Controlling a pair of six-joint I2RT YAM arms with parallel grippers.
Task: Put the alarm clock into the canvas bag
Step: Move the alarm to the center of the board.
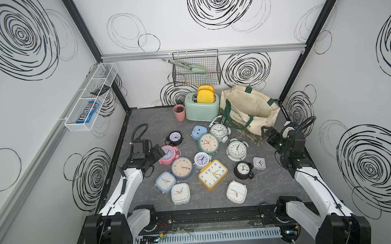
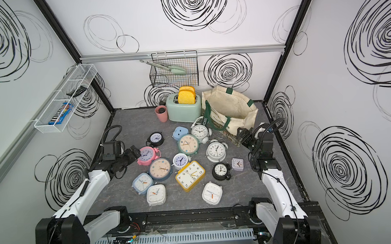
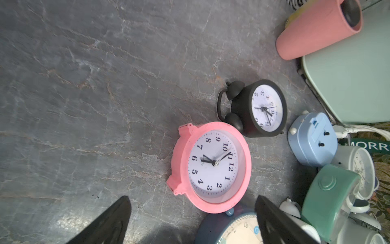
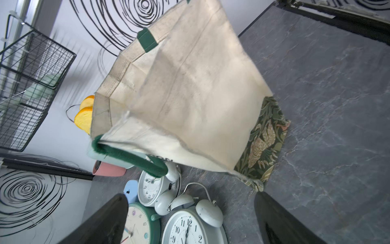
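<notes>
In both top views the canvas bag [image 1: 250,108] is being shown upright at the far right of the table [image 1: 144,129], just beside the toaster [image 1: 202,108]. Its mouth is gaping upward, prob. so a clock can be dropped in from above. Over a dozen clocks are being shown scattered mid-table. The left gripper [image 1: 159,151] is being held low at the pink clock [image 1: 168,154], and the right gripper [image 1: 268,133] near the bag's base corner. In the left wrist view its fingers [image 3: 109,221] are being held spread wide w/ nothing between them; the pink clock, just ahead w/ its face showing, is likely the pick target. In the right wrist view the fingers [image 4: 101,221] are also being held spread and empty, pointed at the bag's side, prob. to steady or open it.
</notes>
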